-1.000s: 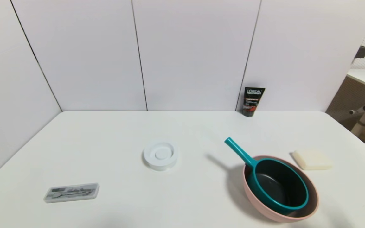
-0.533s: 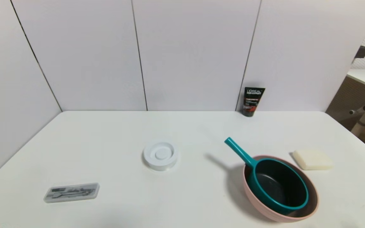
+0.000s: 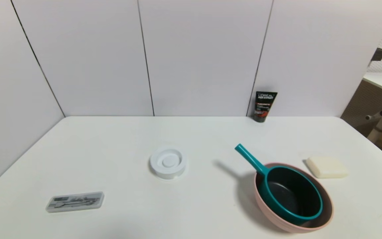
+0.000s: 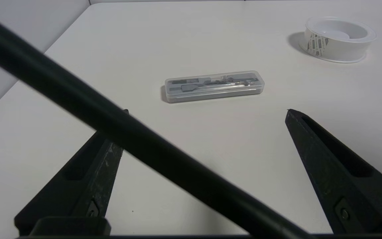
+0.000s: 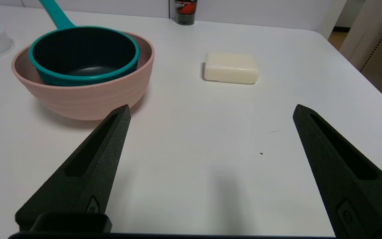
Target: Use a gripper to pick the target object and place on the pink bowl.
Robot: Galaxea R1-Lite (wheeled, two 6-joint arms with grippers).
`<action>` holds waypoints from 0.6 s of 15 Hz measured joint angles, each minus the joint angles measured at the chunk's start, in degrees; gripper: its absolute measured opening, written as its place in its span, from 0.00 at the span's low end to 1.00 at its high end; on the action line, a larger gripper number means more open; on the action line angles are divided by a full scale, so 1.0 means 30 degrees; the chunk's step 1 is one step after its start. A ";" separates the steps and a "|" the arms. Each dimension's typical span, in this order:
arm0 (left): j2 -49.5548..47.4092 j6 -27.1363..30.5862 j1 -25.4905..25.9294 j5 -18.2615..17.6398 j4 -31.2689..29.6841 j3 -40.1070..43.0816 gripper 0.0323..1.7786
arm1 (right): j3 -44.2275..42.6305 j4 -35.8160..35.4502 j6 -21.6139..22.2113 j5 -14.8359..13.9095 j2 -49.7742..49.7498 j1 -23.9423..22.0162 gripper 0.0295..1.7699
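Observation:
The teal saucepan [image 3: 290, 194] sits inside the pink bowl [image 3: 277, 219] at the table's front right, its handle [image 3: 249, 158] sticking out toward the back left. The right wrist view shows the saucepan [image 5: 83, 54] resting in the bowl [image 5: 88, 98], with my right gripper [image 5: 211, 108] open above bare table near the front edge, clear of the bowl. My left gripper [image 4: 206, 111] is open over the front left of the table, nothing between its fingers. Neither gripper shows in the head view.
A white ringed disc [image 3: 168, 162] lies mid-table, a clear case of tools [image 3: 75, 201] at the front left, a cream soap bar [image 3: 327, 167] right of the bowl, and a black tube [image 3: 265, 106] against the back wall. A black cable [image 4: 128, 139] crosses the left wrist view.

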 joint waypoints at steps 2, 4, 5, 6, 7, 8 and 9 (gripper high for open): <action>0.0000 0.0008 0.0000 0.0000 0.0000 0.0000 0.95 | 0.0008 -0.0016 0.0093 0.0020 -0.0154 0.0008 0.96; 0.0000 0.0012 0.0000 0.0000 0.0000 0.0000 0.95 | 0.0008 -0.0008 0.0211 0.0016 -0.0203 0.0008 0.96; 0.0000 0.0008 0.0000 0.0000 0.0000 0.0000 0.95 | 0.0016 0.0000 0.0211 0.0008 -0.0203 0.0008 0.96; 0.0000 0.0008 0.0000 0.0000 0.0000 0.0000 0.95 | 0.0016 0.0000 0.0228 -0.0020 -0.0203 0.0008 0.96; 0.0000 0.0008 0.0000 -0.0008 0.0000 0.0000 0.95 | 0.0016 0.0000 0.0118 -0.0073 -0.0203 0.0008 0.96; 0.0000 0.0000 0.0000 0.0000 0.0000 0.0000 0.95 | 0.0016 -0.0016 0.0122 -0.0073 -0.0203 0.0008 0.96; 0.0000 0.0008 -0.0008 0.0000 0.0000 0.0000 0.95 | 0.0016 -0.0008 0.0073 -0.0045 -0.0203 0.0008 0.96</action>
